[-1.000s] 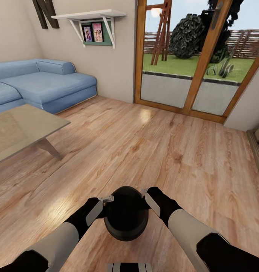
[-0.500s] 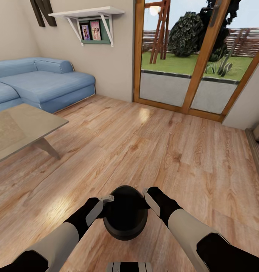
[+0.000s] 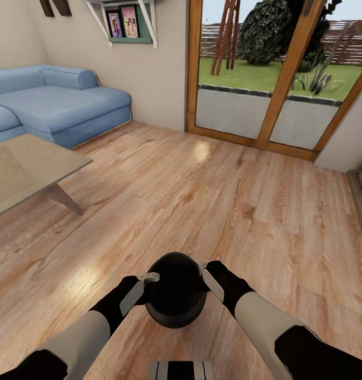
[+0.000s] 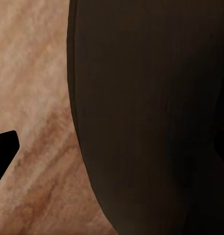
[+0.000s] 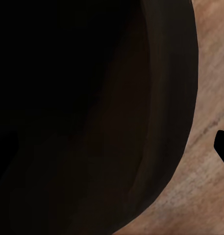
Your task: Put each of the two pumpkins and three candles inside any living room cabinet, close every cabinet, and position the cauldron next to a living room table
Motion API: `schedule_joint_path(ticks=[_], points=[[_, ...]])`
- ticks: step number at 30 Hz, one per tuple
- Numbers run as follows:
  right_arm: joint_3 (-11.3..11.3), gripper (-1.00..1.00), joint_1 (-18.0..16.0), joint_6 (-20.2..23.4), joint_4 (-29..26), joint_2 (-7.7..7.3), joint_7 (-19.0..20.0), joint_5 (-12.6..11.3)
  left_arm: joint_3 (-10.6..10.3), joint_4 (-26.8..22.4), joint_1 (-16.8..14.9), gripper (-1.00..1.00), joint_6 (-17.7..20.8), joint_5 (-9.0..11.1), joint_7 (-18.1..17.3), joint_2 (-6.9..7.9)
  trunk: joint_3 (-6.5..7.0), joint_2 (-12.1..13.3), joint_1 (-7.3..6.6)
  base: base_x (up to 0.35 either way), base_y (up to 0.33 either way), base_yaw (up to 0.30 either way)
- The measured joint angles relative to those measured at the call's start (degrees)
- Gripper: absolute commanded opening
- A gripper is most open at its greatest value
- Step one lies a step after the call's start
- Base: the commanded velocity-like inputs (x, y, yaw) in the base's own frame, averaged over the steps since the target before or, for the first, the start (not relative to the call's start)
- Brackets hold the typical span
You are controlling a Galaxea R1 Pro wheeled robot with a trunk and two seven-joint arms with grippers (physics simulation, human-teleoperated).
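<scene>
Carrying: I have the cauldron between both arms, low and centred in front of my trunk, above the floor.
Left arm: my left forearm runs from the lower left corner of the head view up and inward, wrist bent toward the pot.
Left gripper: it sits at the cauldron's left rim; one light finger lies flat against the rim, the other is hidden, so I cannot tell how far the pincer is spread or whether it pinches the rim.
Right arm: my right forearm comes from the lower right corner, angled inward, a mirror of the left.
Right gripper: it meets the cauldron's right rim; its fingers are mostly covered by the black wrist and the pot, so I cannot tell its state either.
Left wrist view: the cauldron's dark curved wall is very close, with floor planks beside it and a black finger tip at the edge.
Right wrist view: the dark wall again, floor planks along one side, a black finger tip at the edge.
Table: a low table stands to my front left, well apart from the cauldron.
Sofa: a blue sofa sits behind the table against the wall.
Ahead: a glass door with a wooden frame looks onto a lawn.
Shelf: a wall shelf with pictures hangs above the sofa's end.
</scene>
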Motion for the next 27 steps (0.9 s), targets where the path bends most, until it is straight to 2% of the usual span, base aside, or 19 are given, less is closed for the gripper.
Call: schedule_joint_path(ticks=[27], points=[[-0.19,1.00,-0.06,0.00,0.41,0.00,0.00,-0.05,-0.05,-0.09,0.10,1.00,-0.08,-0.19,0.00,0.13,-0.44,-0.03,0.05,0.000,0.000,0.000]])
